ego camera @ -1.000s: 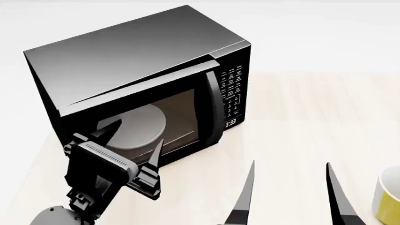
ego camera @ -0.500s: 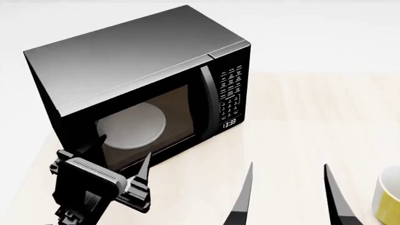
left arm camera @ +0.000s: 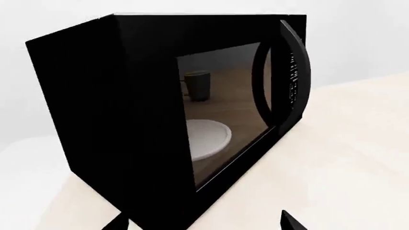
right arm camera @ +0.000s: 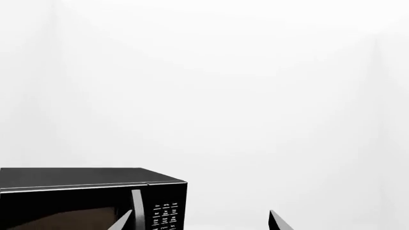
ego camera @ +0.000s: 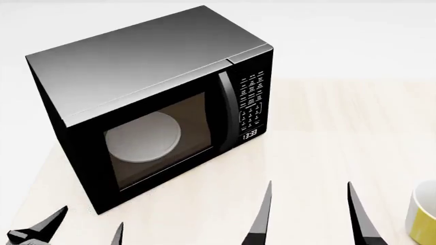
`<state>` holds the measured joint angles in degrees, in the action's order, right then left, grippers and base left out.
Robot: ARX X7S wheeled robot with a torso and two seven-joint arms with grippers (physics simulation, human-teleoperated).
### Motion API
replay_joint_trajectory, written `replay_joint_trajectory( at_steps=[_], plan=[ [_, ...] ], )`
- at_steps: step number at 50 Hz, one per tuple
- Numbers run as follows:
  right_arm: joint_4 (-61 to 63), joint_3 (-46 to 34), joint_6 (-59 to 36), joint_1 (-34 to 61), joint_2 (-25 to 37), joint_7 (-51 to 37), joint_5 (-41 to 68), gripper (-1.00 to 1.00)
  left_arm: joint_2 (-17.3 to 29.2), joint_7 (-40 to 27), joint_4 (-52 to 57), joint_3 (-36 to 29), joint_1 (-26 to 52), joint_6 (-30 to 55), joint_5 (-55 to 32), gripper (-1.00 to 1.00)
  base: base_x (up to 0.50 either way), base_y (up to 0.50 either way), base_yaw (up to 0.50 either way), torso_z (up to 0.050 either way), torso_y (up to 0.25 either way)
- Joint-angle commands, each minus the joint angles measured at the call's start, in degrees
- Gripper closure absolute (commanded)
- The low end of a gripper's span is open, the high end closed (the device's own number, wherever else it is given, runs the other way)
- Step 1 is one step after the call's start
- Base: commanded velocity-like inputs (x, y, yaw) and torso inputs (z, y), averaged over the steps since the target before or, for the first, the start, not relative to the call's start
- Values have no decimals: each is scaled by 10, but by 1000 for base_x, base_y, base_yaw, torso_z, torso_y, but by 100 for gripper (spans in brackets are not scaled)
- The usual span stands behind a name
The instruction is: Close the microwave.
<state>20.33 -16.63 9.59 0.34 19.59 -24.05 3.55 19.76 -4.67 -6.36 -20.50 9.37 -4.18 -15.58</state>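
Observation:
The microwave [ego camera: 146, 71] is a large glossy black box on the pale wooden table; its windowed door [ego camera: 160, 138] lies flush with the front, with the curved handle [ego camera: 226, 109] beside the keypad [ego camera: 252, 99] and the white turntable plate [ego camera: 143, 137] behind the glass. My left gripper [ego camera: 71, 229] is open and empty, low at the bottom left, apart from the microwave's near corner. In the left wrist view the microwave [left arm camera: 115, 110] fills the frame and only the fingertips [left arm camera: 290, 223] show. My right gripper [ego camera: 310, 212] is open and empty in front of the microwave, to its right.
A yellow mug [ego camera: 424, 214] stands at the right edge of the table [ego camera: 340, 132]. In the right wrist view the microwave [right arm camera: 83, 191] sits low against a blank white background. A dark mug shape [left arm camera: 198, 85] shows in the door glass.
The door went from ajar to flush with the front. My left gripper then drew back from the door, down toward the bottom left. The right gripper hardly moved.

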Motion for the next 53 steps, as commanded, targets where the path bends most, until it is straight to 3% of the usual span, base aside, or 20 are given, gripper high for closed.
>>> replay_joint_trajectory(
  at_steps=[1,9,13,17,23,25,34,38,41,45,48,50,51,53],
  plan=[
    [-23,1,-13,6,-1,2,17,-100,30,-54,59,61,-36,-13,-16,-100,0,0,0,0,0],
    [-65,51,-63,22,0,-4,104,-100,38,-110,78,142,-73,-44,-49,-100,0,0,0,0,0],
    [-105,106,-133,51,-8,-31,187,-100,42,-139,81,173,-71,-41,-57,-100,0,0,0,0,0],
    [-93,154,-185,95,-2,-112,176,-100,47,-199,112,229,-66,-23,-74,-100,0,0,0,0,0],
    [-18,207,-144,95,32,-106,196,-100,69,-274,173,281,-56,18,-71,-100,0,0,0,0,0],
    [21,219,-133,88,45,-139,132,-100,82,-306,212,295,-52,49,-61,-100,0,0,0,0,0],
    [92,285,-115,76,57,-167,149,-100,109,-342,329,349,-19,150,-195,-100,0,0,0,0,0],
    [103,304,-95,80,58,-172,148,-100,102,-364,358,375,-12,141,-208,-100,0,0,0,0,0],
    [104,296,-103,90,55,-189,120,-100,116,-381,362,355,-1,169,-180,-100,0,0,0,0,0],
    [110,270,-107,113,56,-201,73,-100,99,-413,365,357,27,166,-171,-100,0,0,0,0,0],
    [112,245,-137,139,66,-199,44,-100,95,-427,360,387,37,207,-267,-100,0,0,0,0,0],
    [114,255,-146,142,66,-201,57,-100,88,-439,350,392,39,210,-267,-100,0,0,0,0,0],
    [116,266,-154,143,67,-196,81,-100,67,-462,327,413,43,225,-316,-100,0,0,0,0,0],
    [118,267,-152,142,68,-197,79,-100,74,-458,328,406,43,229,-311,-100,0,0,0,0,0]
  ],
)
